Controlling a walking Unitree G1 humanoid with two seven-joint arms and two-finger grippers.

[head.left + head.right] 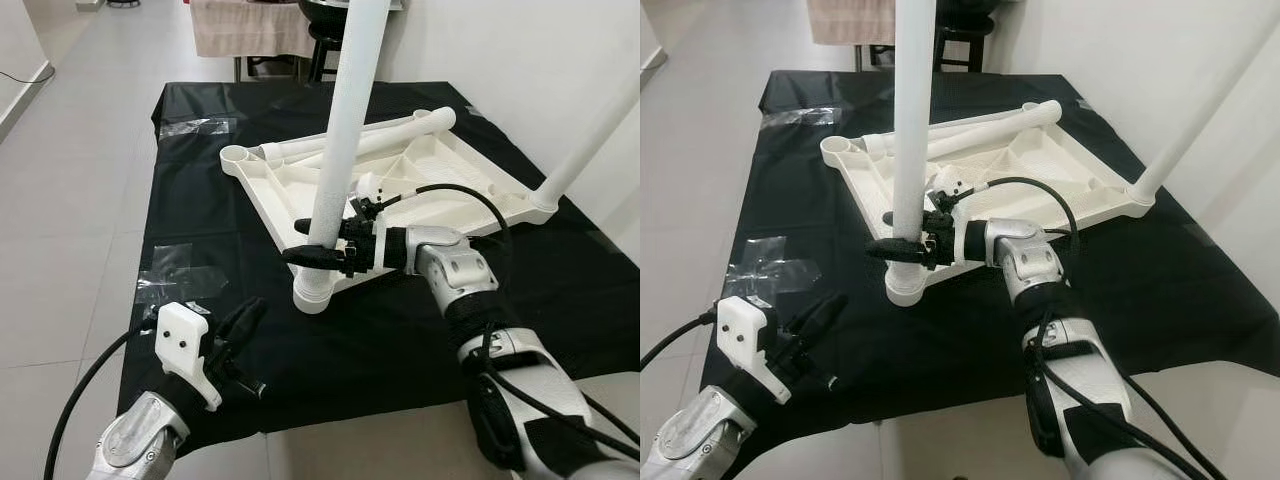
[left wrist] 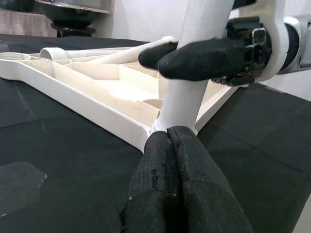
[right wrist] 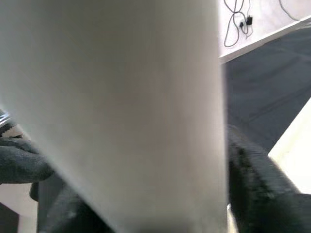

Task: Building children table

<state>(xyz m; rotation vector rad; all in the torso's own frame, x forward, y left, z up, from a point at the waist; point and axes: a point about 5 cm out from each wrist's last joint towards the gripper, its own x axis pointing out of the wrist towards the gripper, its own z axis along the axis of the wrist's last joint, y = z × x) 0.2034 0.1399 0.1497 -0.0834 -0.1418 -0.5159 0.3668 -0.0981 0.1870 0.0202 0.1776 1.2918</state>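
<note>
I am looking down at the white plastic tabletop [image 1: 420, 170], which is lying upside down on a black cloth [image 1: 200, 200] covering the bench [image 1: 350, 440]. Its underside is facing up, showing raised ribs that divide it into shallow compartments, with a round socket at each corner. It is sitting flat, the near corner resting on the cloth.

One white tubular leg [image 1: 345, 130] is standing upright in the near corner socket [image 1: 313, 292], leaning slightly and rising out of the top of the picture. My right pincer [image 1: 315, 240] is reaching in from the right and is clamped on this leg low down, just above the socket, one black finger on each side of the tube. In the right wrist view the leg [image 3: 121, 111] is a broad pale blur with dark finger pads at its edges.

A second leg [image 1: 590, 140] is standing in the right corner socket, slanting up against the white wall. A third leg [image 1: 385, 135] is lying flat along the far edge of the tabletop, near an empty socket at the left corner.

My left pincer [image 1: 240, 322] is hovering over the cloth near the bench's front edge, apart from the tabletop, its two black fingers [image 2: 180, 184] pressed together and holding nothing. Patches of clear tape [image 1: 165, 280] are stuck on the cloth nearby.
</note>
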